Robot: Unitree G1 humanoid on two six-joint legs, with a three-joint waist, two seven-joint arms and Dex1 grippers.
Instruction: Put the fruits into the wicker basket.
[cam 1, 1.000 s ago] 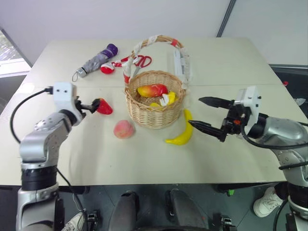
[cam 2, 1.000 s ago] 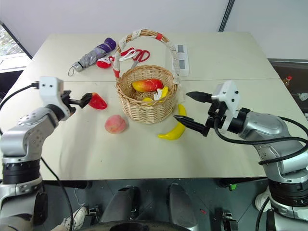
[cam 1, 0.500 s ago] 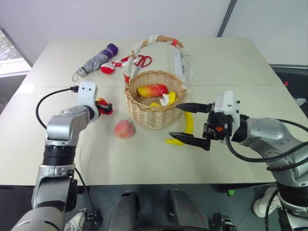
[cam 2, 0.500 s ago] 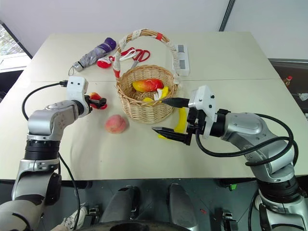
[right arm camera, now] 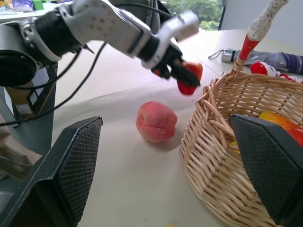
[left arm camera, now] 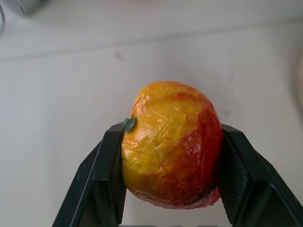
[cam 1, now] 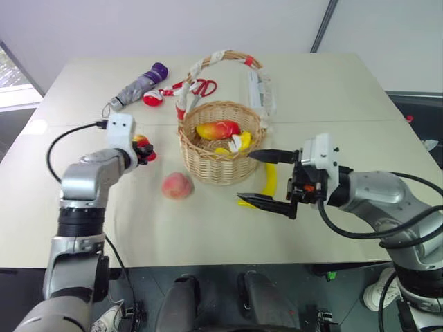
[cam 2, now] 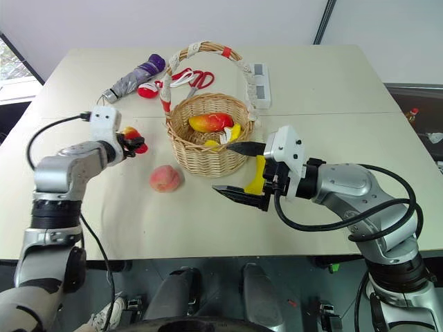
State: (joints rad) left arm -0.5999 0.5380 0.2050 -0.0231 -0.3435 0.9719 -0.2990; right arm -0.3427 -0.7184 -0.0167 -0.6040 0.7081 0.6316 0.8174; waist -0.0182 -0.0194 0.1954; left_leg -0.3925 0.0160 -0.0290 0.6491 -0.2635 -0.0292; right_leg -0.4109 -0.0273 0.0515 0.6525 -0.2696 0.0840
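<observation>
My left gripper [cam 1: 144, 149] is clamped on the red-and-yellow apple [left arm camera: 171, 144], carrying it just above the counter [cam 1: 346, 90] at about nine o'clock of the wicker basket [cam 1: 220, 142]. Bare counter lies between apple and basket wall, so there is room on that side. The peach [cam 1: 177, 185] sits on the counter at roughly seven o'clock of the basket, near it but apart.

My right gripper [cam 1: 261, 178] is spread wide, nothing in it, pointing across toward the basket from its four o'clock side. The banana [cam 1: 268, 181] lies on the counter below its two fingers; neither finger touches it. The counter's near edge runs below both arms, with plenty of bare top ahead of it.

The basket is round, tan and woven, with an arched handle wrapped white with red bands. Inside lies the red-yellow mango [cam 1: 219, 129], with yellow fruit below it. Beyond the basket, toward eleven o'clock, lie the folded umbrella [cam 1: 137, 88] and the red-handled scissors [cam 1: 201, 88].

The left wrist view gives the apple close up: crinkled glossy skin, yellow on one side and red on the other, a small green leaf, both pads pressed to its flanks. The right wrist view shows the basket's weave, the peach beside it and my left gripper with the apple beyond.
</observation>
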